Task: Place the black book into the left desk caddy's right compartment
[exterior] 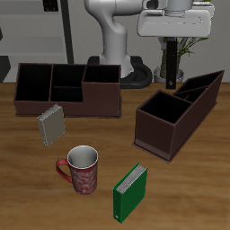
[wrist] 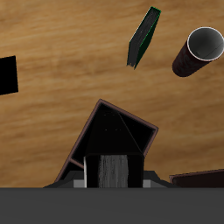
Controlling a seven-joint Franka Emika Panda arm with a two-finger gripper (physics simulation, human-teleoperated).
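In the outside view, the claw (exterior: pixel 171 65) is pinching the black book (exterior: pixel 171 70) and holding it up above the right caddy. The mug (exterior: pixel 81 169) and green book (exterior: pixel 129 192) are standing nearer the front than the caddy.

In the wrist view, the black book (wrist: pixel 112 172) is hanging over the caddy (wrist: pixel 118 131). It is not inside yet; lowering and letting go are left.

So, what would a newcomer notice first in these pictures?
The gripper holds the black book upright in the air over the angled right desk caddy. Nearer the table's front edge stand a red mug and a green book, close together.
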